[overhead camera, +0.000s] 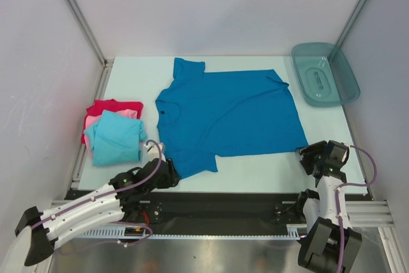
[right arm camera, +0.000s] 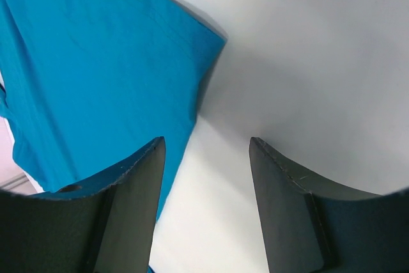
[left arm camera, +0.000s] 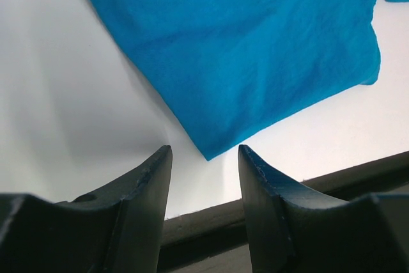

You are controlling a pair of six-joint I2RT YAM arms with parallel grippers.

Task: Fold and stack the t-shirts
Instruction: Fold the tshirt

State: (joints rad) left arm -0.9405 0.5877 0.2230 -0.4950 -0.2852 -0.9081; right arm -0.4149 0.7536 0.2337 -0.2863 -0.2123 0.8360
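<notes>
i am seeing the blue t-shirt point(overhead camera: 230, 116) lying spread flat mid-tabletop point(overhead camera: 255, 171). left jaws are standing apart, empty, just short of its near sleeve corner. right jaws are standing apart, empty, by its hem corner. turquoise t-shirt point(overhead camera: 115, 137), pink t-shirt point(overhead camera: 94, 121) and red t-shirt point(overhead camera: 110, 105) are sitting stacked at left.

This is a robotics lab test cell. Plain white panels point(overhead camera: 211, 11) held by bare aluminium posts point(overhead camera: 77, 12) box in a pale counter point(overhead camera: 255, 167). A white left arm point(overhead camera: 83, 212) and right arm point(overhead camera: 327, 199) are bolted to a black rail point(overhead camera: 223, 206) at the counter's near edge. Purple cables point(overhead camera: 153, 158) loop along the arms.
</notes>
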